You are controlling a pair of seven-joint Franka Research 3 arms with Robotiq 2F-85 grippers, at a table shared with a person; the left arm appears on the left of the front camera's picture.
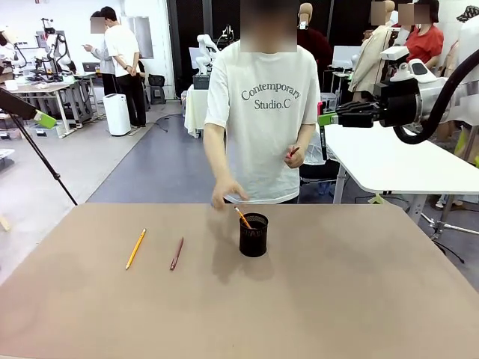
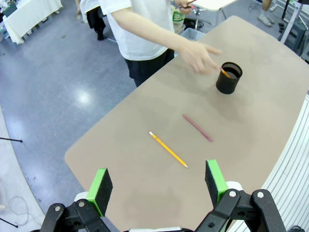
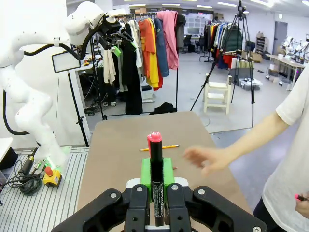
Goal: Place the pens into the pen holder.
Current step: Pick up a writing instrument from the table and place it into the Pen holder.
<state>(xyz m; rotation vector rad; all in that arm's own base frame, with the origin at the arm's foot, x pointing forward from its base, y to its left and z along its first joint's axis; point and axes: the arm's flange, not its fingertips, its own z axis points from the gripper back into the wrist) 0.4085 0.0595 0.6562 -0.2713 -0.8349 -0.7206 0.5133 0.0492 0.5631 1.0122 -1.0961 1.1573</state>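
Plainly, pen (image 3: 155, 181) in right end effector (image 3: 156, 165)

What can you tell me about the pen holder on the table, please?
The pen holder is a small black wire-mesh cup, round and open-topped. It stands upright on the brown table, past the middle toward the person's side. One yellow-orange pencil leans inside it, with its end poking above the rim. The person's hand hovers close beside it, apparently not touching it.
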